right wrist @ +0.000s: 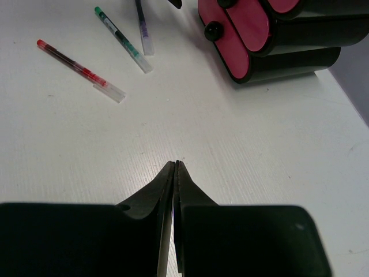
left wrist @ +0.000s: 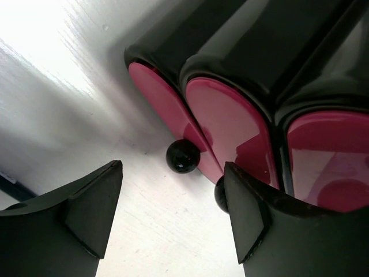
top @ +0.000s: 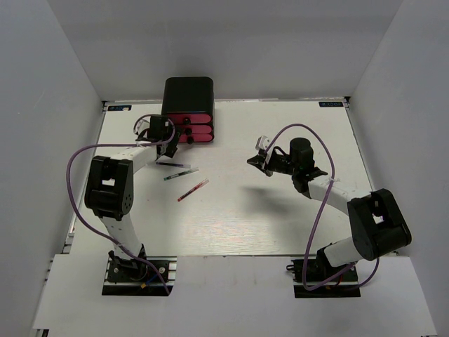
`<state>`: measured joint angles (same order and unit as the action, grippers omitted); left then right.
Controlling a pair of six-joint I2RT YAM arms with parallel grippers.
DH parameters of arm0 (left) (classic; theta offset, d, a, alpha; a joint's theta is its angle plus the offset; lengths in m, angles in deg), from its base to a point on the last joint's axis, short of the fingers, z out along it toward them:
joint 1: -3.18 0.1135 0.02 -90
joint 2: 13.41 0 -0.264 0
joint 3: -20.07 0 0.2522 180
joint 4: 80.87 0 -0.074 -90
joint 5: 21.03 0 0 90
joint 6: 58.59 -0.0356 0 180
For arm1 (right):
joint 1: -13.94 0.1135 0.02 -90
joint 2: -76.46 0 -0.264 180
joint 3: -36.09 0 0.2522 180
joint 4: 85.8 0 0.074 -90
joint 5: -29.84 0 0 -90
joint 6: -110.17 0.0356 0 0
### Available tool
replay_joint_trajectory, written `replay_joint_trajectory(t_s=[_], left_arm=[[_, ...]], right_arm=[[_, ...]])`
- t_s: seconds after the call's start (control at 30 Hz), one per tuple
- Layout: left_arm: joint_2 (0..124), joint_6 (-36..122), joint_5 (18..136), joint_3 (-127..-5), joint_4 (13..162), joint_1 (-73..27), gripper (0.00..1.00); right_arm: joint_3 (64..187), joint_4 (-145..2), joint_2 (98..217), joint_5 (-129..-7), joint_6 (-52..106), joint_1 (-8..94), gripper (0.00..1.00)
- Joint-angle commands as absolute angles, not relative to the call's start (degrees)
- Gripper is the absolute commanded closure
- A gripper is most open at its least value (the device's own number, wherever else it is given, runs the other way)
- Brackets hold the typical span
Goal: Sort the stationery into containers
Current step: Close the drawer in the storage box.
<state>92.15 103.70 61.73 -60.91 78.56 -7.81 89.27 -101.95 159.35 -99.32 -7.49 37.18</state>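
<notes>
Bright, even overhead light; soft shadows on table (top: 245, 232). Left wrist view overexposed top-left, reflections on glossy drawers (left wrist: 230, 124); foreground soft.

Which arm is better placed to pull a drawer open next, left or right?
Left. The left gripper, open, faces a drawer knob closely; the right gripper is shut, away from the drawers.
</notes>
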Motion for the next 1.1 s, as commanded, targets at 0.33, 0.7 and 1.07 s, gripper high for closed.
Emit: replay_joint_trajectory(t_s=[0.33,0.7,1.07], left_arm=[[90.56,110.68,63.26,-57.07,86.16,-7.90,0.19],[90.56,113.33,63.26,-54.07,92.92,-7.90,0.19],[91.09,114.38,64.40,-52.75,100.04,-7.90,0.17]], right_arm=[[88.18,-103.33,158.37,-99.45,-8.22,36.70,0.94],[87.83,-103.16,158.11,-99.45,-8.75,36.61,0.94],[87.21,-103.07,157.76,-99.36,-8.92,36.52,0.94]])
